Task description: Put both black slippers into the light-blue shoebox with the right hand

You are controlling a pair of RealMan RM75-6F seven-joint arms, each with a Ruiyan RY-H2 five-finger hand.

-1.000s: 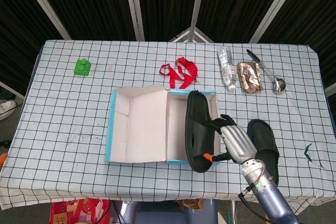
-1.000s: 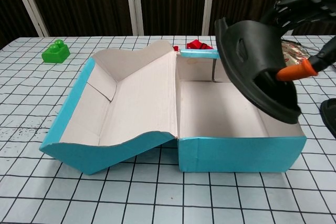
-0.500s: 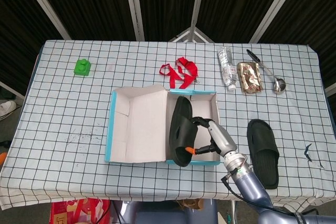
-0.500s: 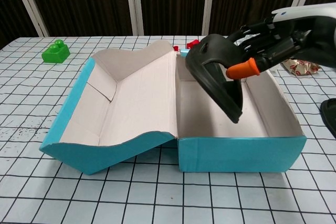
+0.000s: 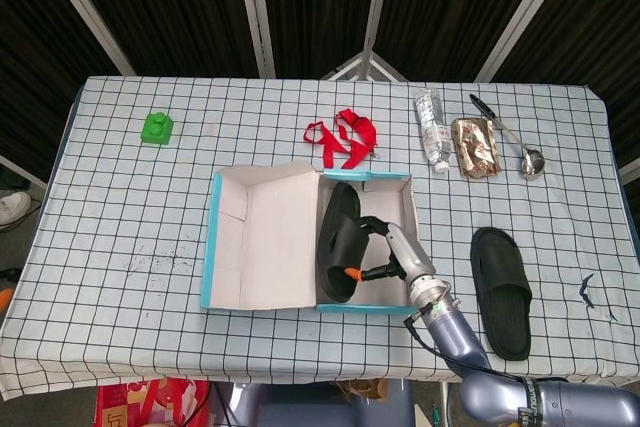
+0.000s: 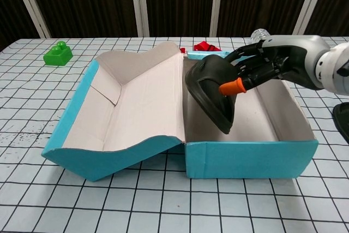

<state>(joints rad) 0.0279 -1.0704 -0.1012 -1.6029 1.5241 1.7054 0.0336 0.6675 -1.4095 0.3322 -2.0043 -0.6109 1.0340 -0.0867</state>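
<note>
Your right hand (image 6: pixel 256 69) gripped one black slipper (image 6: pixel 210 94) by its strap, tilted on edge inside the light-blue shoebox (image 6: pixel 251 159), prob. so it slid down w/o catching the wall. The other slipper (image 5: pixel 502 290) lay on the desk, right of the box. Left hand was only just seen, at the left edge.

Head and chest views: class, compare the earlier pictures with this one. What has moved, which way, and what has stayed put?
The right hand, gripping one black slipper throughout, carried it leftward from over the box's right wall and lowered it inside the light-blue shoebox, near the hinge side. It has not let go. The second slipper stayed on the table right of the box; the open lid and the other items did not shift.
</note>
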